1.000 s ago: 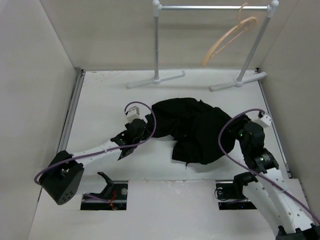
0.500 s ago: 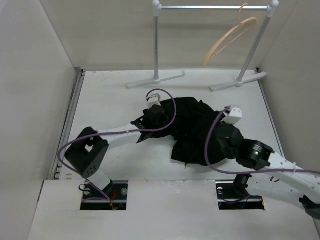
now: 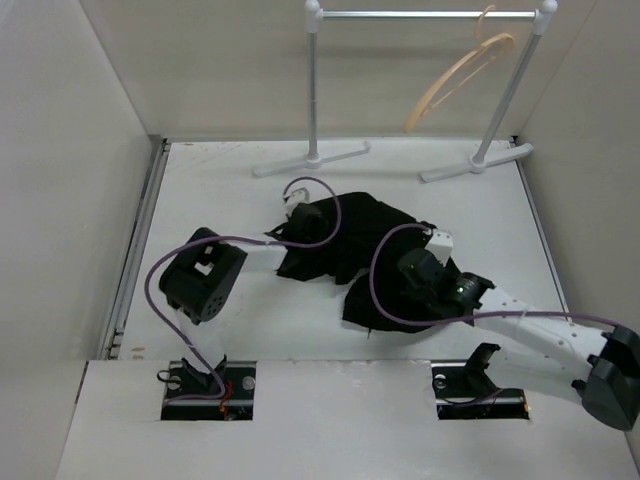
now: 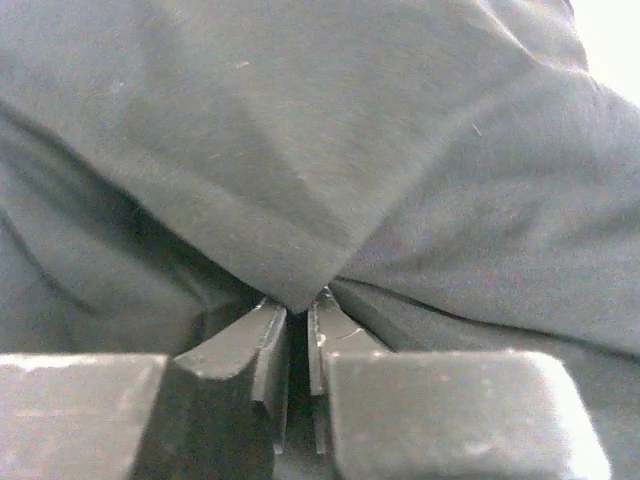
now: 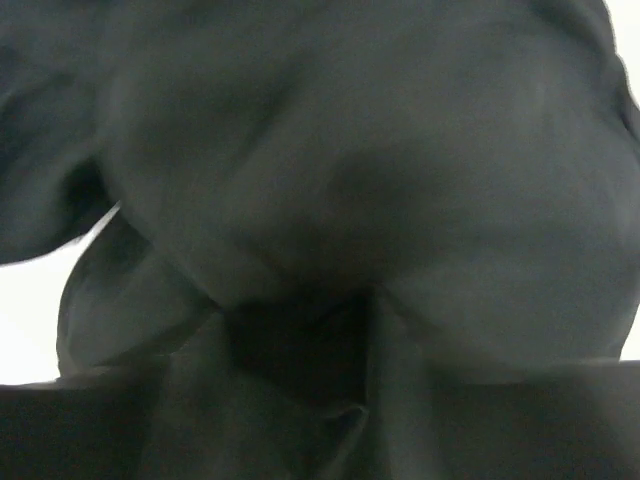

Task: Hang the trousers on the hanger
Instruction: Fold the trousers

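Note:
The black trousers [image 3: 370, 235] lie crumpled in the middle of the white table. My left gripper [image 3: 305, 222] is at their upper left edge. In the left wrist view it [image 4: 298, 305] is shut on a peaked fold of the trousers [image 4: 320, 150]. My right gripper [image 3: 400, 280] lies low on the heap's front right part. The right wrist view is dark and blurred. There the jaws [image 5: 300, 330] stand partly closed with trousers cloth [image 5: 380, 150] bunched between and over them. The tan wooden hanger [image 3: 455, 80] hangs tilted on the rail at the back right, apart from both grippers.
The grey garment rail [image 3: 420, 15] stands at the back on two white feet [image 3: 310, 158] [image 3: 475, 162]. Plain walls close in the table on the left, back and right. Two dark cut-outs [image 3: 205, 385] [image 3: 478, 385] sit in the near shelf by the arm bases.
Both arms have moved inward onto the trousers. The left gripper went from open to shut on a fold. The right gripper narrowed and slid left over the heap, which has drawn narrower.

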